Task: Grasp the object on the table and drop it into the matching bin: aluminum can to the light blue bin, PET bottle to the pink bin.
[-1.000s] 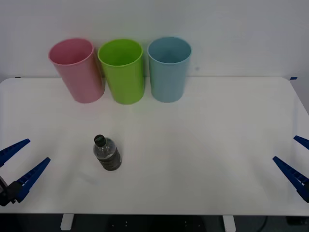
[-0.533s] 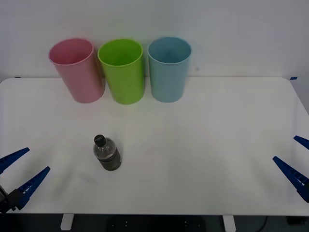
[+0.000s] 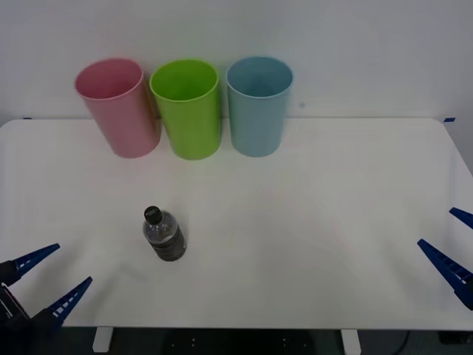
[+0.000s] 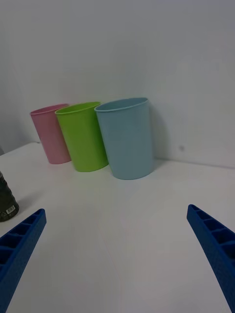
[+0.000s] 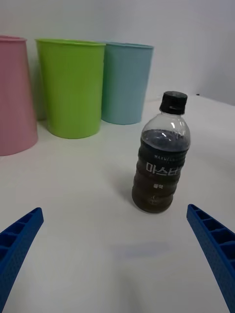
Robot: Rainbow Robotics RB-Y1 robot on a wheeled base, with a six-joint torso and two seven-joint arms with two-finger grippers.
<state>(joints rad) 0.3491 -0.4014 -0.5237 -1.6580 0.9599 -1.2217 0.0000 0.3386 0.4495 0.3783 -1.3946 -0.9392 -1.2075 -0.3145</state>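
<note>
Clear ribbed PET bottle point(image 3: 163, 235) upright on white table point(image 3: 310, 222), left of centre, well short of pink bin point(image 3: 118, 107); probably light, stiff, slippery; best gripped mid-body below cap; left gripper point(image 3: 46, 279) spread nearby; right gripper point(image 3: 452, 248) spread, parked far right.

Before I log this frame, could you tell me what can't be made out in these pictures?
- PET bottle: in the right wrist view the edge cuts it, leaving a dark sliver.
- Pink bin: in the left wrist view the edge crops its side; the bins' insides are hidden by their walls.
- Right gripper: in the front view the edge cuts off its far finger.
- Bottle label: small print is too small to read.
</note>
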